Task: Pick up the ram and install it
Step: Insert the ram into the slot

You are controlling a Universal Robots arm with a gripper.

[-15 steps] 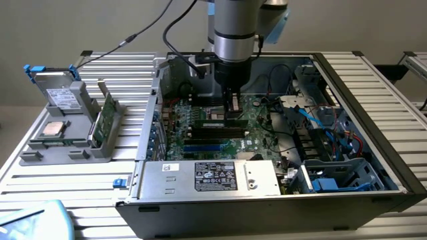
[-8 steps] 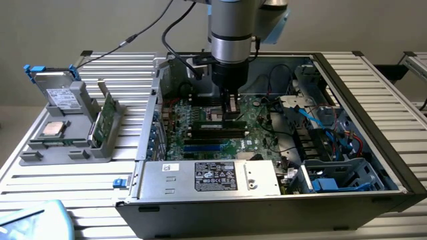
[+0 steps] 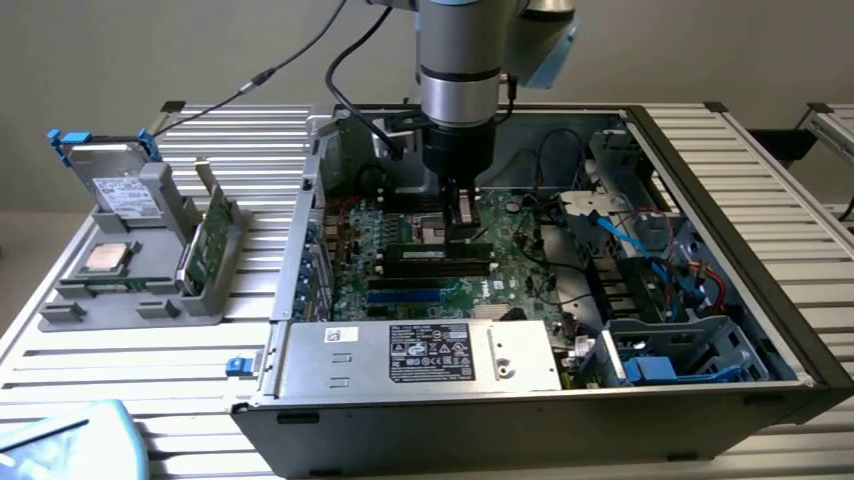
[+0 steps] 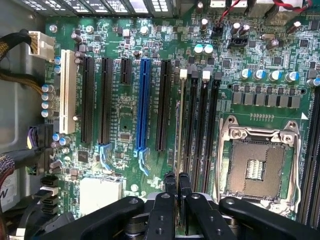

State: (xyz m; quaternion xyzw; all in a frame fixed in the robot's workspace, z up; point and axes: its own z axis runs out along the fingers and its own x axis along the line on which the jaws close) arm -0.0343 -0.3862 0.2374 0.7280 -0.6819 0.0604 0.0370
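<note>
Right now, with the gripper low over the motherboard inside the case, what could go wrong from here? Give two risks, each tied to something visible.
1. The gripper holds the ram edge-on over the closely packed memory slots; a small sideways error could press it onto a slot wall or into the neighbouring slot.
2. The open CPU socket sits right beside those slots with its contacts exposed; a slipped or dropped stick might strike them.
</note>
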